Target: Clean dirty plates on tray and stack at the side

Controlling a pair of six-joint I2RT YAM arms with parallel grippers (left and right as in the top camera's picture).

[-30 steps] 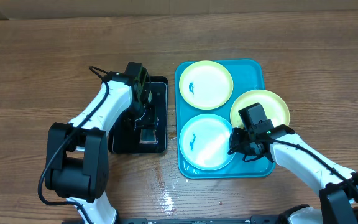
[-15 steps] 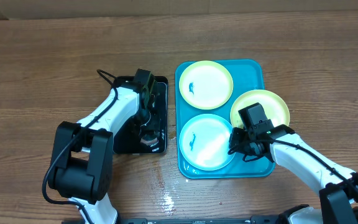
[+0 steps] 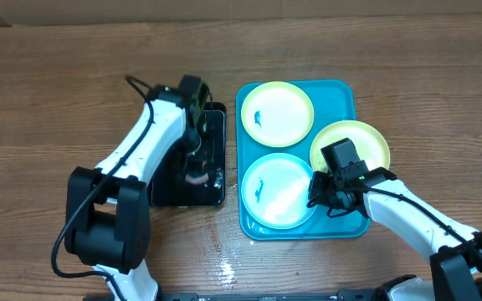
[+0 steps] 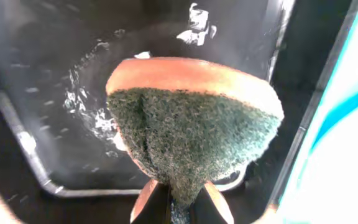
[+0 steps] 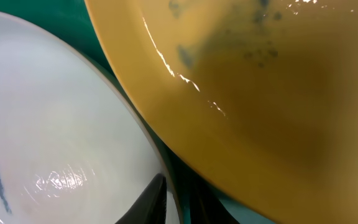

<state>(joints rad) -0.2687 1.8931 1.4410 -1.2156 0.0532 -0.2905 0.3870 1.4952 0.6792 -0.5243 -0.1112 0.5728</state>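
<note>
Three plates lie on the turquoise tray (image 3: 341,94): a far plate (image 3: 277,114) and a near plate (image 3: 274,191), both with blue smudges, and a third plate (image 3: 362,138) tilted over the tray's right edge. My right gripper (image 3: 323,191) is slightly open at the near plate's right rim; in the right wrist view one finger (image 5: 153,198) lies on the near plate (image 5: 55,124) beside the yellowish third plate (image 5: 278,93). My left gripper (image 3: 195,167) hangs over the black tray (image 3: 164,191), shut on a sponge (image 4: 191,124) with an orange body and a green scouring face.
The black tray (image 4: 55,93) is wet and sits just left of the turquoise tray. A small wet patch (image 3: 224,269) marks the wooden table near the front edge. Bare table lies to the left, right and far side.
My left gripper has shut on the sponge in the black tray and risen. The right arm and the plates have not moved.
</note>
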